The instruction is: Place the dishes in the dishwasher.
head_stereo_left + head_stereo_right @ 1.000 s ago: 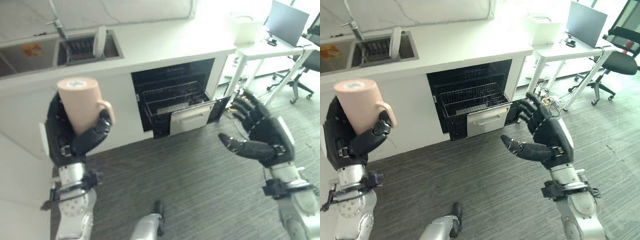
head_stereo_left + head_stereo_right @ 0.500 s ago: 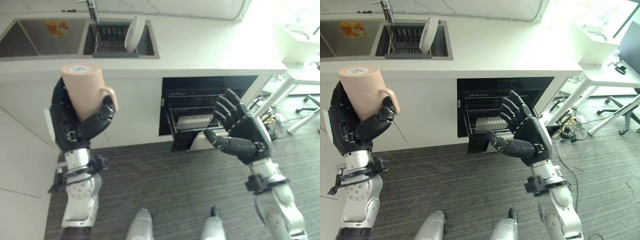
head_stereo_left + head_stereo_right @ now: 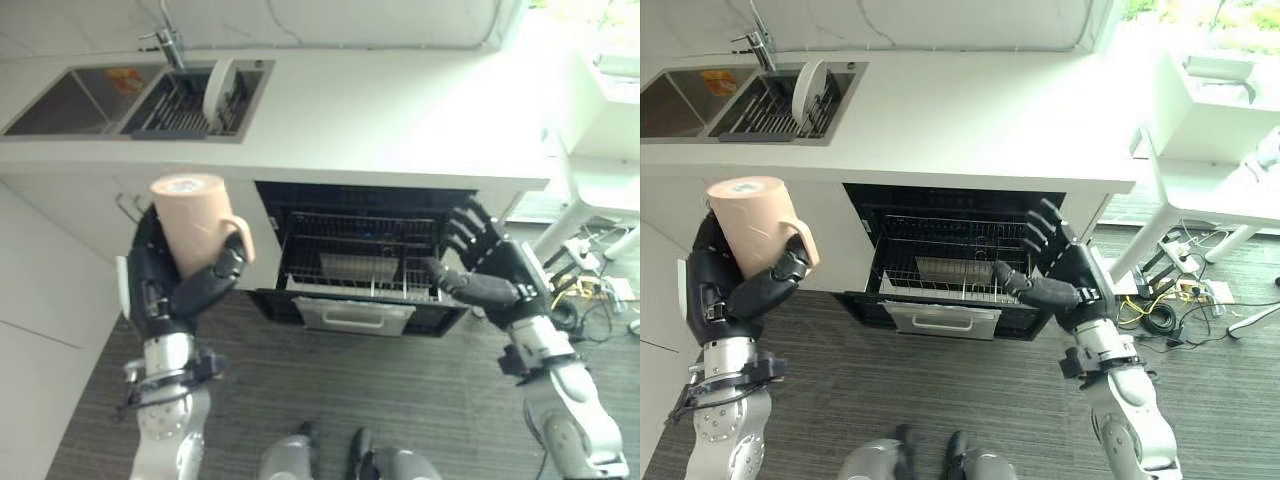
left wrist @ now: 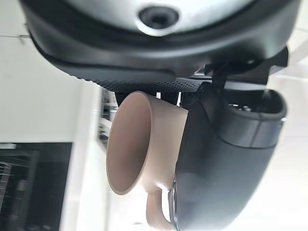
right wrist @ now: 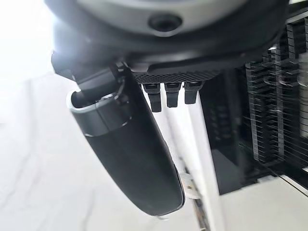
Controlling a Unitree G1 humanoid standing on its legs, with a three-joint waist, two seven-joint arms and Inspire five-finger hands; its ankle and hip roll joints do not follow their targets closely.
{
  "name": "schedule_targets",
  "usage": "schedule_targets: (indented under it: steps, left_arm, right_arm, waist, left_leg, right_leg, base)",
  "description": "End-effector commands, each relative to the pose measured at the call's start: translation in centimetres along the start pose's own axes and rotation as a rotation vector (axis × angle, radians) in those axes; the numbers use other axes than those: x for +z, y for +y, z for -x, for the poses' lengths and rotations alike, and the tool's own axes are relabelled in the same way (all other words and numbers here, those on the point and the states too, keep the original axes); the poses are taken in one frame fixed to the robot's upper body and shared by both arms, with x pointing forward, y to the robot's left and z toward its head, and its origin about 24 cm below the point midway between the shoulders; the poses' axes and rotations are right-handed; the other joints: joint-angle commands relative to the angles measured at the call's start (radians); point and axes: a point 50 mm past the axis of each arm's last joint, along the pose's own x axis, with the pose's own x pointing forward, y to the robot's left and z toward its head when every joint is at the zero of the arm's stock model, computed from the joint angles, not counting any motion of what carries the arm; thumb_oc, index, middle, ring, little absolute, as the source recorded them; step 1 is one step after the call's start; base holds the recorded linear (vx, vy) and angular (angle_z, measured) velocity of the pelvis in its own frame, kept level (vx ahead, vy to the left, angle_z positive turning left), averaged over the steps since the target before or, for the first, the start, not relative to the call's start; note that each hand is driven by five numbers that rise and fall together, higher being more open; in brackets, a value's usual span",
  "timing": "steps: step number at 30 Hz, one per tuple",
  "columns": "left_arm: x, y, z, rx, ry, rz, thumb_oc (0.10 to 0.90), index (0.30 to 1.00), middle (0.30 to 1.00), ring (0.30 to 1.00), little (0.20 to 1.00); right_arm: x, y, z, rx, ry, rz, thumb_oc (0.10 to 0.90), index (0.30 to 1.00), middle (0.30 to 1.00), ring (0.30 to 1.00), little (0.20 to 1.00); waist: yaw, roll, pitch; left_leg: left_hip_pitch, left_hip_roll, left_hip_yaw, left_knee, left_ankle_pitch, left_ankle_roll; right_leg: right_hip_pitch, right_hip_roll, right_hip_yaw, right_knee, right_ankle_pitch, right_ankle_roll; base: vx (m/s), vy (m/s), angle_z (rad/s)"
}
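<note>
We're looking down on the long white kitchen counter [image 3: 400,110] that runs across the scene, with the sink [image 3: 70,100] sunk into its far left end. Under the counter the dishwasher [image 3: 365,250] stands open, its drawer pulled out with the front panel still upright. The wire rack [image 3: 355,265] is slid partway out behind that panel, and we can see a pale flat piece lying in it, though we can't tell what it is. In the sink's right basin sits a dish rack [image 3: 190,100] with a white plate [image 3: 217,90] standing on edge in it, just next to the tap [image 3: 165,45].

Now to the hands. Our left hand [image 3: 175,290] is raised in front of the white cabinet, to the left of the open dishwasher, and it's wrapped firmly around the beige mug [image 3: 195,225]. The mug is carried bottom-up: its flat base faces upward, the handle juts out toward the dishwasher side, and the thumb presses across the mug's wall near that handle. From the left wrist view we see the open mouth of the mug [image 4: 139,144] right up against the palm, fingers curled behind it.

Our right hand [image 3: 495,275] hovers in front of the dishwasher's right edge, over the rack's corner. Its fingers are spread wide and straight, thumb pointing in toward the rack, holding nothing and touching nothing.
</note>
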Motion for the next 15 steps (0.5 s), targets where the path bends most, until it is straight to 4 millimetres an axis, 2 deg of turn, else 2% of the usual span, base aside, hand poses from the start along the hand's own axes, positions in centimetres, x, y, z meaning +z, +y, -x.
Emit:
schedule_targets:
  steps: [1,4,7,12,14,15]
  left_arm:
    - [4.4,-1.1,-1.8,-0.088,-0.288,0.023,0.400,0.300,0.300,0.300,0.300]
    - [4.6,-0.9,-1.9,-0.073,-0.297,0.012,0.400,0.300,0.300,0.300,0.300]
    - [4.7,-0.8,-2.1,-0.078,-0.316,0.001,0.400,0.300,0.300,0.300,0.300]
    - [4.9,-1.1,-2.7,-0.110,-0.342,0.000,0.400,0.300,0.300,0.300,0.300]
    - [4.9,-1.1,-2.9,-0.116,-0.340,0.001,0.400,0.300,0.300,0.300,0.300]
    - [4.9,-1.0,-2.9,-0.123,-0.336,0.002,0.400,0.300,0.300,0.300,0.300]
  right_arm:
    - [3.1,2.7,-0.6,0.108,-0.216,0.068,0.800,0.900,0.900,0.900,0.900]
    - [3.4,2.1,-0.3,0.126,-0.212,0.102,0.800,0.900,0.900,0.900,0.900]
    - [3.7,1.3,0.1,0.116,-0.209,0.072,0.800,0.900,0.900,0.900,0.900]
    - [3.3,1.5,-0.3,0.087,-0.224,0.057,0.800,0.900,0.900,0.900,0.900]
    - [3.1,1.6,-0.4,0.093,-0.218,0.049,0.800,0.900,0.900,0.900,0.900]
    - [2.9,1.7,-0.5,0.088,-0.206,0.058,0.800,0.900,0.900,0.900,0.900]
  waist:
    - [0.036,-0.020,-0.085]
    - [0.028,-0.025,-0.098]
    - [0.024,-0.035,-0.118]
    - [0.032,-0.055,-0.134]
    - [0.034,-0.062,-0.136]
    - [0.037,-0.072,-0.137]
  left_leg:
    - [-0.082,0.009,-0.049,-0.133,0.073,-0.079]
    - [-0.080,0.020,-0.042,-0.133,0.062,-0.075]
    - [-0.058,0.005,-0.046,-0.133,0.037,-0.053]
    - [-0.027,-0.033,-0.065,-0.133,0.002,-0.016]
    - [-0.019,-0.045,-0.068,-0.133,-0.007,-0.005]
    - [-0.013,-0.059,-0.070,-0.133,-0.014,0.006]
  right_leg:
    - [0.108,0.037,0.070,-0.193,0.085,0.042]
    - [0.120,0.041,0.066,-0.193,0.075,0.044]
    - [0.142,0.026,0.056,-0.193,0.067,0.058]
    - [0.180,-0.004,0.036,-0.193,0.070,0.071]
    - [0.193,-0.012,0.027,-0.193,0.087,0.079]
    - [0.217,-0.018,0.012,-0.193,0.133,0.093]
  base:
    - [0.25,0.007,-0.14]
    - [0.18,0.069,-0.59]
    - [0.16,0.081,-0.32]
    - [0.15,0.098,-0.02]
    - [0.13,0.082,0.35]
    - [0.17,0.106,0.36]
